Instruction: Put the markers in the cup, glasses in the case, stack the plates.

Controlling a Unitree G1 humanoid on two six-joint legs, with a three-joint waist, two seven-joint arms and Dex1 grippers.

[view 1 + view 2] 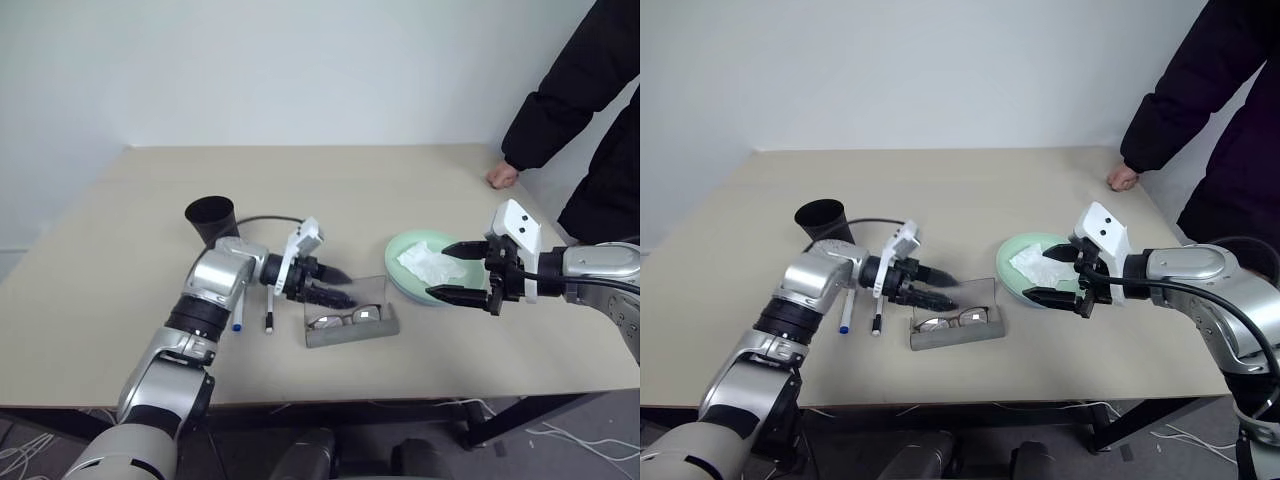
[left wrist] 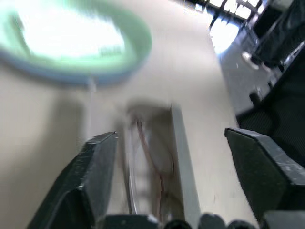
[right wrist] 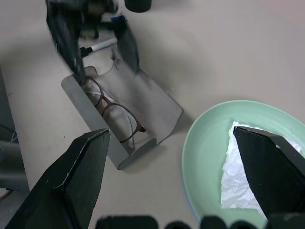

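Lying in the open case [image 1: 350, 322], the glasses [image 1: 345, 319] look done; both markers [image 1: 252, 322] remain on the counter [image 1: 120, 260] near the cup [image 1: 212, 219], plates [image 1: 425, 268] stacked. Left gripper [image 1: 335, 287] and right gripper [image 1: 452, 270] jaws released, empty.

A crumpled white tissue [image 1: 427, 264] lies well apart from a person's fist [image 1: 502, 176], which rests on the beige counter [image 1: 120, 260] at its far edge.

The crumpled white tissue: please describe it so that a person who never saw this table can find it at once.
Start at the beige table and find the stacked round plastic plates, light green on light blue, right of the open grey case that holds the dark-framed glasses. The crumpled white tissue lies on the green plate, the only soft white paper there.
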